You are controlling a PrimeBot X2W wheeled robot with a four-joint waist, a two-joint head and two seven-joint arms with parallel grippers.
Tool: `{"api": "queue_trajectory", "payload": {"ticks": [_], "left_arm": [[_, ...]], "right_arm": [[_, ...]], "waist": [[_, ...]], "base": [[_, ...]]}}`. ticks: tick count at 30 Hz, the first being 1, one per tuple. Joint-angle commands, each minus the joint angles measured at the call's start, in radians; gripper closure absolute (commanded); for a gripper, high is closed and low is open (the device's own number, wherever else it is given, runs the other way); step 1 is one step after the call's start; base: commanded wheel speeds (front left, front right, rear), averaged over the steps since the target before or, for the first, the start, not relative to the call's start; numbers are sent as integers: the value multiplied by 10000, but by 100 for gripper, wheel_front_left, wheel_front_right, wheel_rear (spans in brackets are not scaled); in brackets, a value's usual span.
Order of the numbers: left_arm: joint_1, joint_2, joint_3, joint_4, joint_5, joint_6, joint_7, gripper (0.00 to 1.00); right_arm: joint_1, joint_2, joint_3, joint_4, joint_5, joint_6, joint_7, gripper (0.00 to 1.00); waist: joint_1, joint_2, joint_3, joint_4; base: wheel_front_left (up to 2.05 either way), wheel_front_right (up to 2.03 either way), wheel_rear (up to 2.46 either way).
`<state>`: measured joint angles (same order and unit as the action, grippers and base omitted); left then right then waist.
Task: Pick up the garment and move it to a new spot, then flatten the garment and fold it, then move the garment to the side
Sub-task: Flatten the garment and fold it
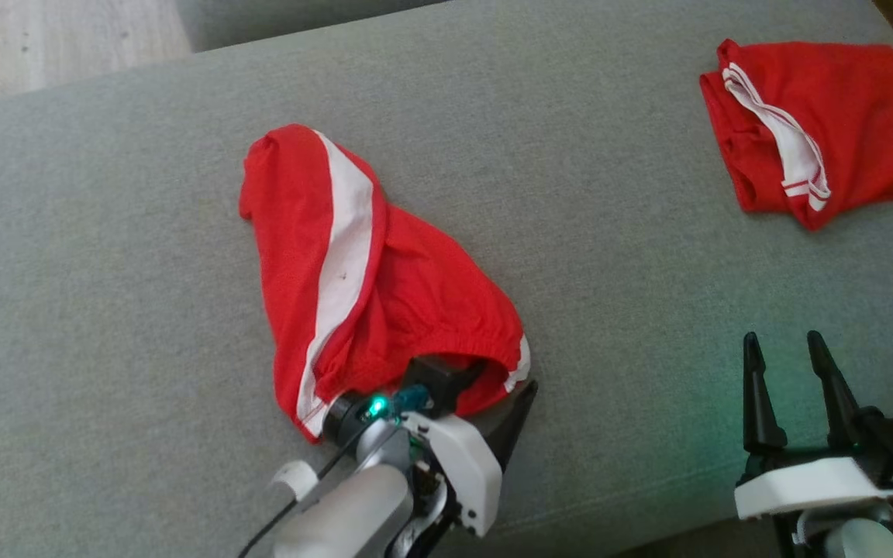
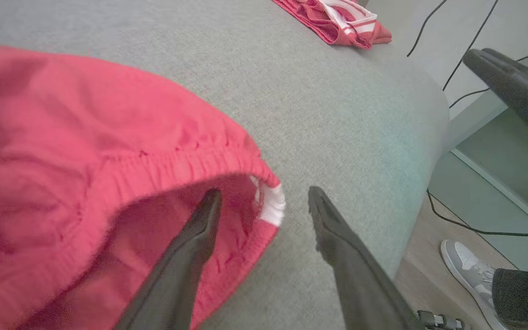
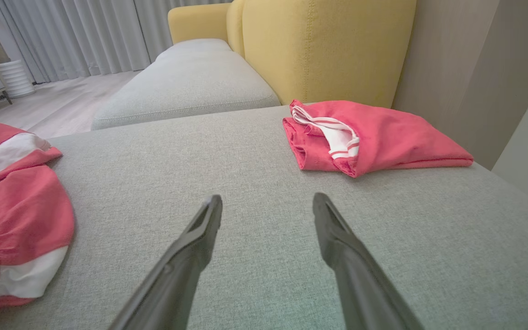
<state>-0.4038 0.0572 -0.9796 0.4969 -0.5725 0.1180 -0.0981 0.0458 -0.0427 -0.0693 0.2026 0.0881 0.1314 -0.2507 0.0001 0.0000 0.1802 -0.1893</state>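
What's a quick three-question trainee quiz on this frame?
1. True or false: the left hand and the right hand are both open.
2. One finger of the left hand is: A inside the waistband of the red shorts; B on the floor; C touching the right hand.
3. How many red garments lie on the grey cushion?
Key: 1 true; 2 A; 3 two, the red shorts and a folded red garment.

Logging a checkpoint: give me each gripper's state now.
Left gripper: open, one finger inside the waistband of the red shorts, nothing gripped.
Right gripper: open, empty.
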Motion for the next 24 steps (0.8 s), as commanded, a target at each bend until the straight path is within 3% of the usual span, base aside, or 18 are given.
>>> {"api": "queue_trajectory", "payload": {"ticks": [1,4,5,7,12,18,24], "left_arm": [[-576,-69,104,-129,-164,91,-168,0],[-915,-69,-204,278,-481,189,-333,0],[-1106,-69,-404,461,-766,195,-420,54],[-1273,-69,-594,543,-1129,163,-455,100],[-1730,-70,-890,553,-1944,81,-642,100],[-2709,-57,-494,125,-2536,-26,-714,100],[-3908,697,485,-819,-3007,-354,-405,100]], "right_arm": [[-482,-76,221,-282,11,-7,-111,0],[-545,-76,256,-233,3,-7,-111,0],[-570,-76,290,-199,-16,-7,-111,0],[-598,-76,299,-169,-25,-7,-111,0],[-599,-76,276,-91,15,-7,-111,0],[-388,-76,98,-28,31,-7,-111,0],[-252,-76,91,36,100,-7,-111,0]], "waist": [[-1,0,49,-55],[-1,0,50,-127],[-1,0,37,-160],[-1,0,17,-184],[-1,0,-108,-218],[-1,0,-420,-47],[-1,0,-791,142]], "base": [[0,0,0],[0,0,0],[0,0,0],[0,0,0],[0,0,0],[0,0,0],[0,0,0]]}}
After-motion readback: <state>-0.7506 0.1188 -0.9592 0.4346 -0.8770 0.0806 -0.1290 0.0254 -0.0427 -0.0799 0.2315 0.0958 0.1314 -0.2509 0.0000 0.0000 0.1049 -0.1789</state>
